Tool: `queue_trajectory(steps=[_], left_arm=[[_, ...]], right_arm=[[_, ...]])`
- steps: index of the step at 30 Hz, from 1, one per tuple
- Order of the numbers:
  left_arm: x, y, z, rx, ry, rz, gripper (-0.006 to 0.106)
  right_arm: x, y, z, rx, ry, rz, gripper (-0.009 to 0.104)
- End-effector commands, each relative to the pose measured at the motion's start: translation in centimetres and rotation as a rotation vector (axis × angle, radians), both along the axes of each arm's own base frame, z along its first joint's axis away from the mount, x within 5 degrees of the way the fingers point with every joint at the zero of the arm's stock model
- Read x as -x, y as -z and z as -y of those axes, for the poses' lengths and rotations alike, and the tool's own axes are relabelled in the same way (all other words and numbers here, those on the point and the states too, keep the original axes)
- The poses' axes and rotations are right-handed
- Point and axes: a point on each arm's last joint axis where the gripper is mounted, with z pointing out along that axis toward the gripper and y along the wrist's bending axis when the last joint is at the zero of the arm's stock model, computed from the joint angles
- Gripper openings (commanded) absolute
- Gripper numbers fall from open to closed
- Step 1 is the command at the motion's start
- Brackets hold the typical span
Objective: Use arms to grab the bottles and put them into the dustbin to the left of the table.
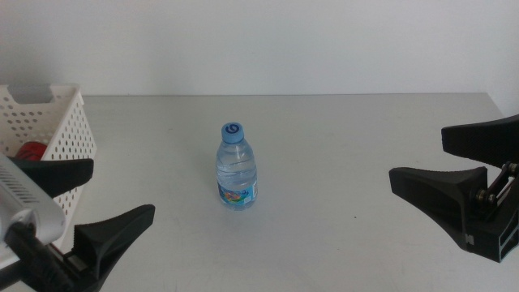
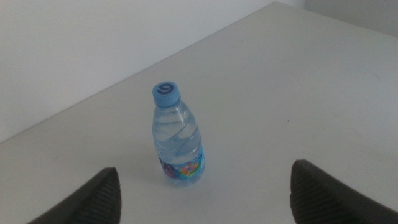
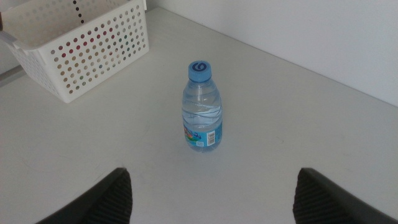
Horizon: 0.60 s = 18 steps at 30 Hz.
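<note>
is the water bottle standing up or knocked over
Upright. The water bottle stands on its base on the table, blue cap on top, in all three views. Neither the left gripper nor the right gripper touches it.

My left gripper (image 1: 89, 199) is raised at the table's left side, jaws spread wide. My right gripper (image 1: 442, 158) hangs at the right side, jaws likewise wide apart, facing inward.

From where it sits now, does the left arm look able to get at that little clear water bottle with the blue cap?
Probably yes. The small clear blue-capped water bottle stands upright on the pale grey table, and the left gripper faces it with fingers spread wide and nothing between them.
</note>
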Motion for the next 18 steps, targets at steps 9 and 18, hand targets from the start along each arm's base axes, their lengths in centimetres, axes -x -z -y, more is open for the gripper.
queue_trajectory(steps=[9, 18], left_arm=[[-3.1, -3.0, 1.7, 0.170, -0.036, 0.277, 0.093], [-6.2, -1.3, 3.8, 0.151, -0.047, 0.260, 0.093]], right_arm=[[-0.1, -1.6, 0.0, -0.044, 0.005, 0.090, 0.066], [-0.1, -1.6, 0.0, -0.044, 0.005, 0.090, 0.066]])
